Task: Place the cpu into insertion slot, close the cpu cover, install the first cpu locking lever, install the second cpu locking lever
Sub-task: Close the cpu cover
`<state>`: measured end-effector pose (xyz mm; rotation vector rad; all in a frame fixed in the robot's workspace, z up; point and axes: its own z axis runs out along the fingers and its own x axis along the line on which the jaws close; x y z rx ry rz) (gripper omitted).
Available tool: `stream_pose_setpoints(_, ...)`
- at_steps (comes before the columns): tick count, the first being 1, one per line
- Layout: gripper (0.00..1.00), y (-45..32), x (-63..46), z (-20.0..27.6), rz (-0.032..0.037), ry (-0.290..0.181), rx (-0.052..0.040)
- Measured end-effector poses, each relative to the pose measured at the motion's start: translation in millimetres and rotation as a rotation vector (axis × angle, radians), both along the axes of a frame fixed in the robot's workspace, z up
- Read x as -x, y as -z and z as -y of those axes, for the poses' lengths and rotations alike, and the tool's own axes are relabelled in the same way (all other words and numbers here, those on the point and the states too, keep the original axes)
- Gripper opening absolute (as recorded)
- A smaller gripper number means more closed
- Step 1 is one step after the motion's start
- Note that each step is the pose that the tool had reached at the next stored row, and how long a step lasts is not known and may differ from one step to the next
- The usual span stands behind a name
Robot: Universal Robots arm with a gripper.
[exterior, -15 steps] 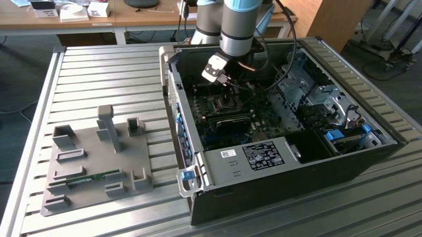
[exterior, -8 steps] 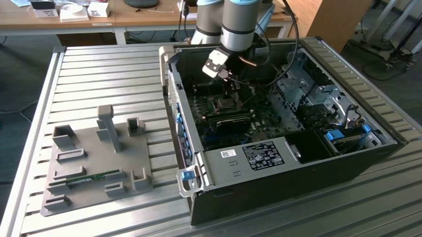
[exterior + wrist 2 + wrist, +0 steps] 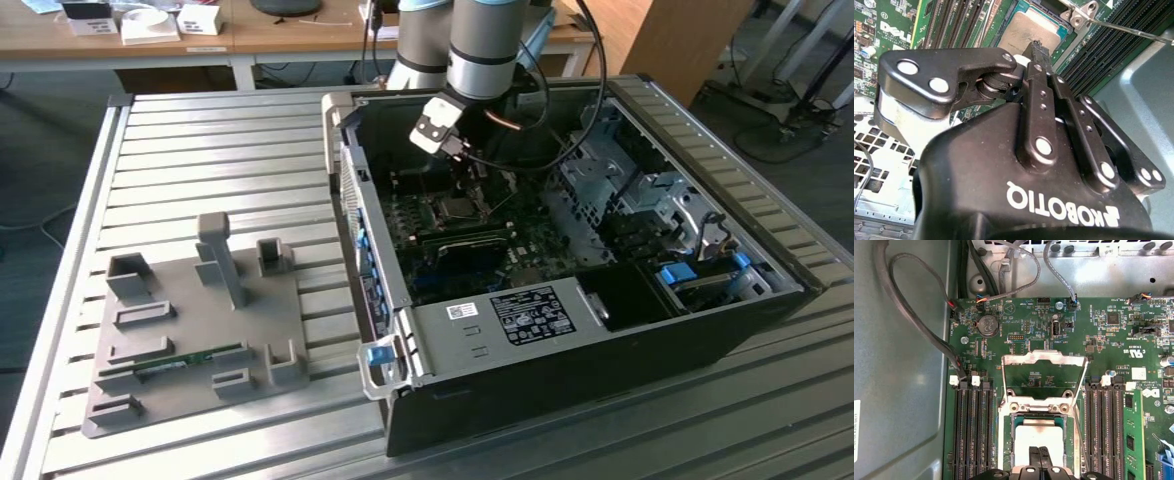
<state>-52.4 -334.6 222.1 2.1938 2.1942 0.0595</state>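
Pincer (image 3: 1039, 460): closed. In both wrist views the two fingertips (image 3: 1034, 460) lie side by side with only a hairline seam between them, and nothing is clamped in that seam. The tips stand directly over the insertion slot (image 3: 1013, 440), their ends at or just above the top face of the cpu (image 3: 1041, 436); actual contact cannot be confirmed.

Cpu: lying flat inside the insertion slot, silvery face up, with a dark smudge on the metal near the fingertips. In the second wrist view the same chip (image 3: 1026, 30) sits just past the tip of the pincer (image 3: 1035, 47).

Cpu cover (image 3: 1044, 359): not closed. It is swung up on its hinge at one edge of the insertion slot, and the green circuit board (image 3: 1019, 325) shows through its square cut-out.

Locking lever (image 3: 1124, 25): a thin metal rod, released, angled away from the slot's corner.

Memory slots (image 3: 971, 430): long black rows flanking the insertion slot on two opposite sides.

Exterior view: the arm reaches down into the open computer case (image 3: 747, 330), with the pincer (image 3: 463, 168) above the insertion slot (image 3: 459, 208).
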Motion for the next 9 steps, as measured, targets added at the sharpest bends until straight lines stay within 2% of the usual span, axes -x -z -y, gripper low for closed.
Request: stream_pose_setpoints(9,0.11,-3.5,0.0,0.0,0.0002,0.000,-0.0003)
